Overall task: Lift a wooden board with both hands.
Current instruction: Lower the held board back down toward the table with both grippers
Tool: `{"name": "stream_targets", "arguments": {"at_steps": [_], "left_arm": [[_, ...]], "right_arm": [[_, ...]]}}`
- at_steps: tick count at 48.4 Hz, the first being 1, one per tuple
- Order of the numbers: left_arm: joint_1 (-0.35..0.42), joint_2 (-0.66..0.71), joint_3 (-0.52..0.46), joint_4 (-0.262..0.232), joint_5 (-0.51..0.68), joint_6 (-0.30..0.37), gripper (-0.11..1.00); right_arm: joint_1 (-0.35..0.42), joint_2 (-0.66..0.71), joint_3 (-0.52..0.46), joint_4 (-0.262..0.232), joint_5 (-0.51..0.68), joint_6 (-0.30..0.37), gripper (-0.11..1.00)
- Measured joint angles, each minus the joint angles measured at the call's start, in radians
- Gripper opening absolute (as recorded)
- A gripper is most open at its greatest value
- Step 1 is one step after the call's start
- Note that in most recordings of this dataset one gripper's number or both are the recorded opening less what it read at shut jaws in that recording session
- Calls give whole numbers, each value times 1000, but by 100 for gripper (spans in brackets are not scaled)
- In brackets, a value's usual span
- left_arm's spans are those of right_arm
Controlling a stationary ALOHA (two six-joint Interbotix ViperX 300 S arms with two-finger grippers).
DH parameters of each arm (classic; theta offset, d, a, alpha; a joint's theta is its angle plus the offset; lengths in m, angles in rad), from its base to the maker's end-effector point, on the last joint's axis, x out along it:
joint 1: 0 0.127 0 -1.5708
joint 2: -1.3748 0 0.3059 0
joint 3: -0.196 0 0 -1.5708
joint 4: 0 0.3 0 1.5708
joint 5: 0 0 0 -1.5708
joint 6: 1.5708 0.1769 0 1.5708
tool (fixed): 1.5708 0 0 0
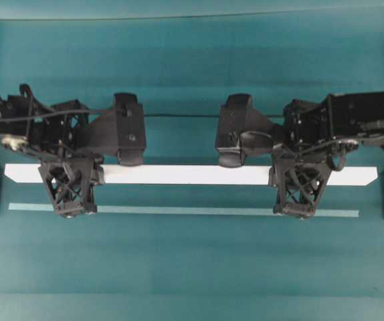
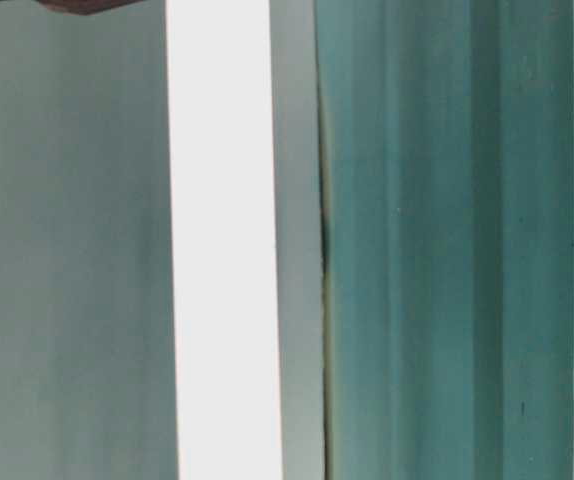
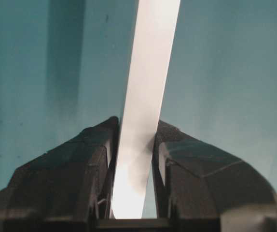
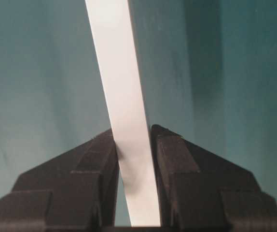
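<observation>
Both our grippers are clamped on the wooden board (image 1: 192, 175): left gripper (image 3: 134, 159) near its left end, right gripper (image 4: 133, 159) near its right end, fingers pressed on both long edges. The board runs across the teal table (image 1: 192, 267), parallel to a thin pale strip (image 1: 178, 210) just beside it. For a clean lift, we'd raise both arms at matched speed, keep it level, no twist.

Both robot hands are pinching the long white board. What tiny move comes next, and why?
Probably raise both together, evenly. The left hand and right hand each clamp the wooden board near its ends, so lifting one alone would likely tilt it.
</observation>
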Motion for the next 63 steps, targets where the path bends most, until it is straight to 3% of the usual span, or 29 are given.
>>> {"name": "stream_targets", "arguments": {"at_steps": [42,63], "left_arm": [[2,107,158,0,-262,0,18],[2,176,169,3,-337,-9,18]], "right_arm": [[12,97,156,5,-239,-18,21],[25,167,178,5,-307,-18,21]]}}
